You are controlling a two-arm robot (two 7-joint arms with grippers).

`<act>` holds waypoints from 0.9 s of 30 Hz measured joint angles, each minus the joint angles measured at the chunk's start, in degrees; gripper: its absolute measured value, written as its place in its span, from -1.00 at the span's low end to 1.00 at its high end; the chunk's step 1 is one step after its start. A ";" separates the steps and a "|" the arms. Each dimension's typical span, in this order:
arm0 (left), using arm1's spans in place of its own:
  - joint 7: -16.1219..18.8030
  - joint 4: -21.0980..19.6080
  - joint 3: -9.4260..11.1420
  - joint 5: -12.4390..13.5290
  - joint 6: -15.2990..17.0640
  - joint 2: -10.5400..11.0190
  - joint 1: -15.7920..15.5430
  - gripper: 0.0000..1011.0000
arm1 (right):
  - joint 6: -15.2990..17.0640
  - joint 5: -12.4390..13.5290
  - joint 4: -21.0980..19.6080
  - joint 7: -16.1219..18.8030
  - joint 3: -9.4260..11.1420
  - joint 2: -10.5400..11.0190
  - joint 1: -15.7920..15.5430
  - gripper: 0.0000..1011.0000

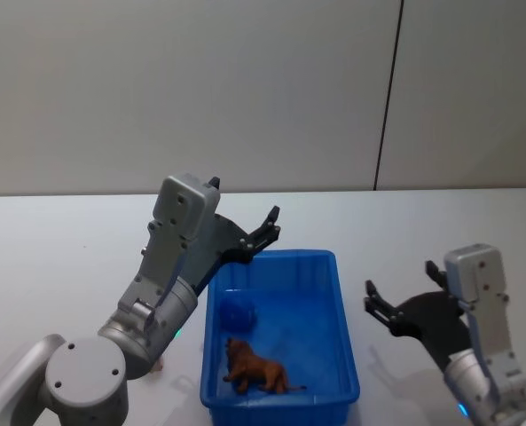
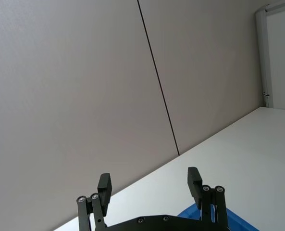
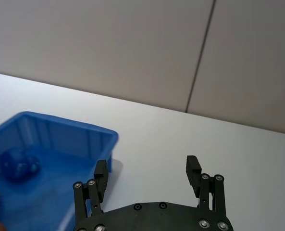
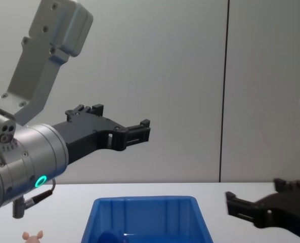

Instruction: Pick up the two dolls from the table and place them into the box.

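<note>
The white tabletop point(image 1: 50, 257) runs back to a grey wall, and the blue box point(image 1: 289, 257) sits on it in front of the robot. The left gripper point(image 2: 149, 185) is raised above the box's far left corner, its fingers spread wide and holding nothing. The right gripper point(image 3: 147, 168) is low over the tabletop just to the right of the box, also wide open and empty. Inside the box, the brown doll point(image 1: 254, 368) lies near the front wall, and a small round blue thing point(image 1: 238, 311) rests farther back on the left side. The pink doll point(image 4: 33, 236) stands on the tabletop to the left of the box, apart from it and beneath the left arm.
</note>
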 joint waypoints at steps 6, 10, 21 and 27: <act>0.00 -0.03 -0.05 -0.03 0.04 0.03 0.12 0.98 | 0.75 0.52 -1.00 -3.80 0.72 0.72 -1.51 0.98; 0.43 -0.32 -0.16 -0.33 0.42 0.25 0.46 0.98 | 1.03 0.71 -1.34 -5.16 0.98 0.99 -2.06 0.98; 3.91 -2.44 -1.00 -3.10 3.08 1.52 2.52 0.98 | 1.45 0.98 -1.89 -7.35 1.41 1.41 -2.90 0.98; 7.18 -3.94 -1.66 -5.71 5.78 2.21 4.01 0.98 | 1.55 1.06 -2.02 -7.97 1.50 1.52 -3.15 0.98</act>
